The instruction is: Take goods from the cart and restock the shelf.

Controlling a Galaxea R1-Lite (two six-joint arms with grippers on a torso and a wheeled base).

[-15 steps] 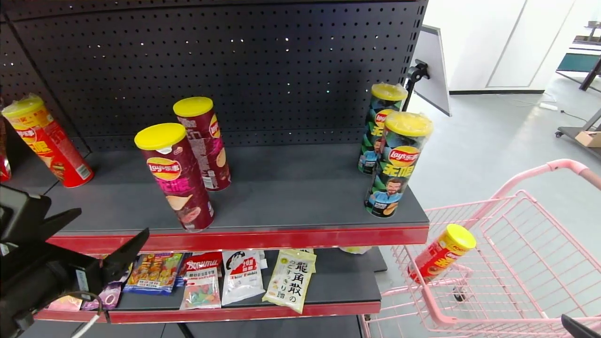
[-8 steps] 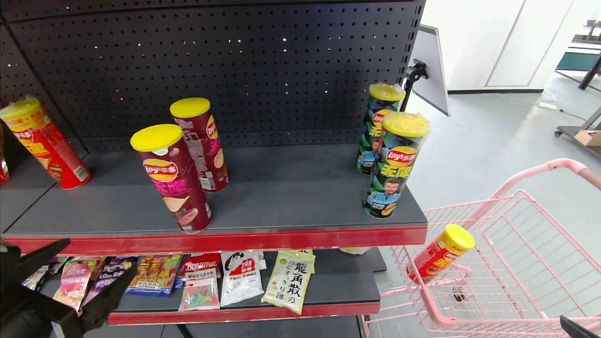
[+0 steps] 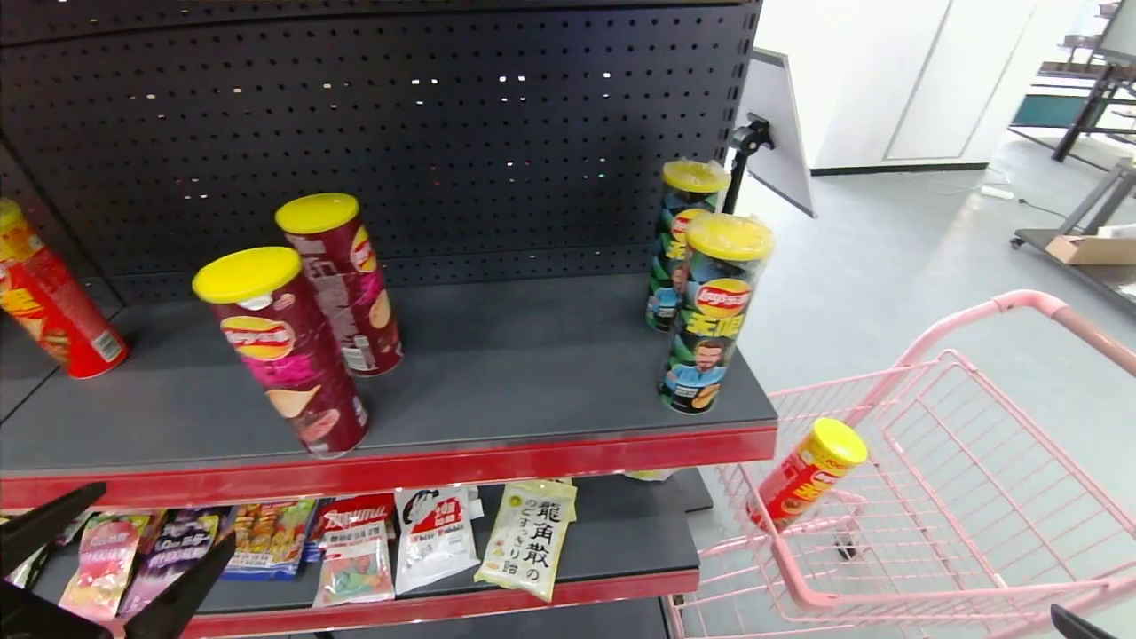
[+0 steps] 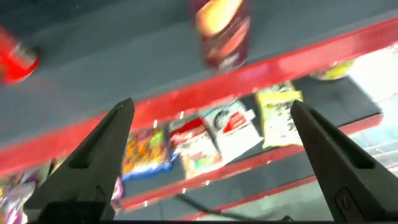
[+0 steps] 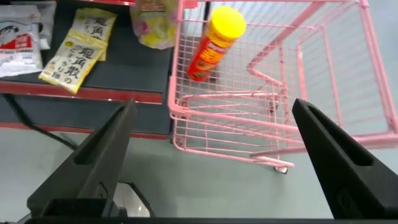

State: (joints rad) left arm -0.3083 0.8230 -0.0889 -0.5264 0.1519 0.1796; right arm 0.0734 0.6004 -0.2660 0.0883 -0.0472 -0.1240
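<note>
Nearest, low at seven o'clock in the head view, the black left gripper point(image 3: 167, 511) hangs with its two fingers spread wide and nothing between them, in front of the lower shelf; its own camera looks between those fingers point(image 4: 211, 104) at the shelf's red lip. The black right gripper point(image 5: 214, 104) is likewise splayed and empty, above grey floor short of the cart, its tip showing at five o'clock. Beyond the left gripper, flat snack packets lie in a row on the dark lower shelf point(image 3: 621, 532), among them a white pouch point(image 3: 435, 537) and a pale yellow pouch with black characters point(image 3: 525, 537) side by side. At four o'clock stands the pink wire shopping cart point(image 3: 1021, 306), just beside the shelf's end. In it lies the one item to restock, a red cardboard crisp tube with a yellow plastic lid point(image 3: 803, 475): it is tilted, lid uppermost, in the basket's corner nearest the shelf. Farther back, on the dark upper shelf with a red front edge point(image 3: 532, 373), two maroon yellow-lidded tubes point(image 3: 284, 355) stand upright at ten o'clock, two green-and-black tubes point(image 3: 710, 319) at one o'clock, and another red tube point(image 3: 53, 311) at nine o'clock. Behind them rises the black pegboard point(image 3: 399, 133).
</note>
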